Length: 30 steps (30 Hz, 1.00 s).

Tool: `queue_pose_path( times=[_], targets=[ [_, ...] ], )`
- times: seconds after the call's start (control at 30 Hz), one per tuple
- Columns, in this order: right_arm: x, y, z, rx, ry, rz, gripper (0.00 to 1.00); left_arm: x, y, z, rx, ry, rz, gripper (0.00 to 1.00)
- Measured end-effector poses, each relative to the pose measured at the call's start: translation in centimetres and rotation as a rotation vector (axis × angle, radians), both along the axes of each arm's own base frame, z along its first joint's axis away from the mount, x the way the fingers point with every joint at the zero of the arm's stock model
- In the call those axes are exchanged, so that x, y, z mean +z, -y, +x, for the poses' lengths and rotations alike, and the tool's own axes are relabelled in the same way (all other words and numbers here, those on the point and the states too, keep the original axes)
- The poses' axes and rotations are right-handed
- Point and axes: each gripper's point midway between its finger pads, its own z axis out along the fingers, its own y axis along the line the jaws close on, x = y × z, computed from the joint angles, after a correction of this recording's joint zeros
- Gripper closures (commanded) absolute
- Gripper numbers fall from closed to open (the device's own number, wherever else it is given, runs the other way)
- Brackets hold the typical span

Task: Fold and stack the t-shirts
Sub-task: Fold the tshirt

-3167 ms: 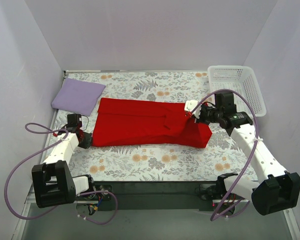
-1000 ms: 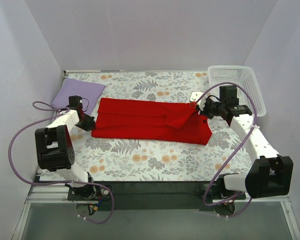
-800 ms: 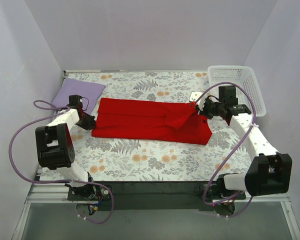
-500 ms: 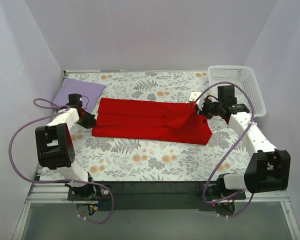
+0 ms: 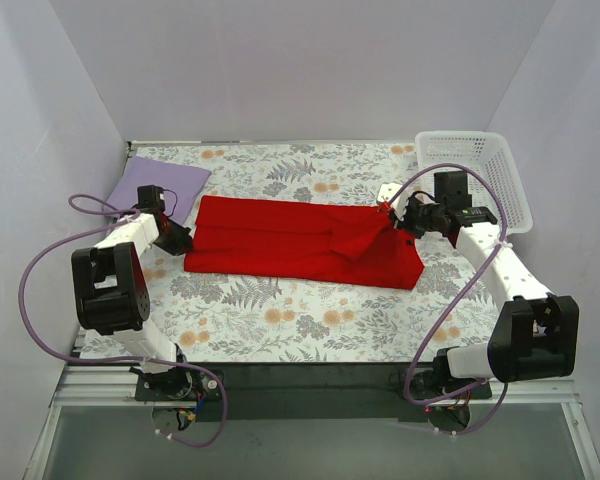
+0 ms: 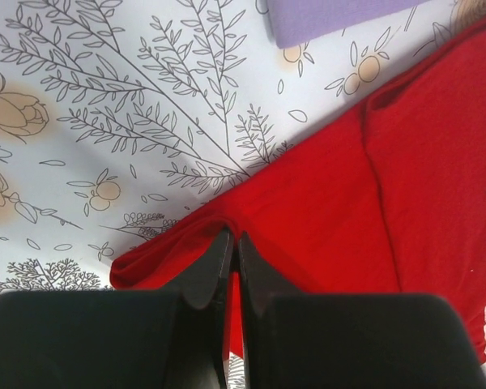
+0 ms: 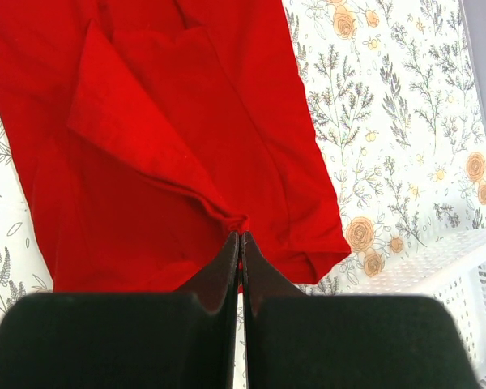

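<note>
Both pinched shut on bright red cloth t-shirt (image 5: 280, 245): left end effector (image 6: 231, 240) at left edge, right end effector (image 7: 240, 236) at right fold.

No legible text or markings

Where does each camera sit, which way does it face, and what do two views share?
Top external: above and behind the robot, facing down on the grey floral-print cloth; left arm and right arm show.
Left wrist: on the left arm, facing an edge of the bright red cloth t-shirt; the shut left gripper shows.
Right wrist: on the right arm, facing bunched red cloth; the shut right gripper shows.
Shared: top and left wrist show the pale lavender cloth shirt.
</note>
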Motion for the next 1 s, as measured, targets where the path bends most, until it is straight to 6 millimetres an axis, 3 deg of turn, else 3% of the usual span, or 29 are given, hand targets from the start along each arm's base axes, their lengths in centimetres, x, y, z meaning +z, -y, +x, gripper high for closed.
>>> queue_pose_path(
  times=[0.4, 0.47, 0.5, 0.6, 0.77, 1.0],
  targets=[
    [-0.5, 0.0, 0.1, -0.001, -0.016, 0.0, 0.99, 0.3, 0.1, 0.4, -0.021, 0.011, -0.002, 0.99],
    [-0.7, 0.0, 0.1, -0.002, -0.021, 0.0, 0.99, 0.4, 0.3, 0.5, -0.034, 0.017, -0.009, 0.89],
    [-0.7, 0.0, 0.1, -0.002, -0.022, 0.001, 0.99, 0.5, 0.3, 0.6, -0.043, 0.02, -0.01, 0.73],
    [-0.8, -0.1, 0.1, -0.003, -0.027, 0.003, 0.99, 0.6, 0.6, 0.7, -0.067, 0.033, -0.02, 0.52],
    [-1.2, -0.1, 0.2, -0.006, -0.04, 0.006, 0.99, 2.2, 1.1, 1.3, -0.104, 0.095, -0.028, 0.43],
    [-2.0, -0.3, 0.5, -0.004, -0.059, 0.011, 0.99, 7.7, 2.2, 2.0, -0.201, 0.269, -0.033, 0.36]
  ],
)
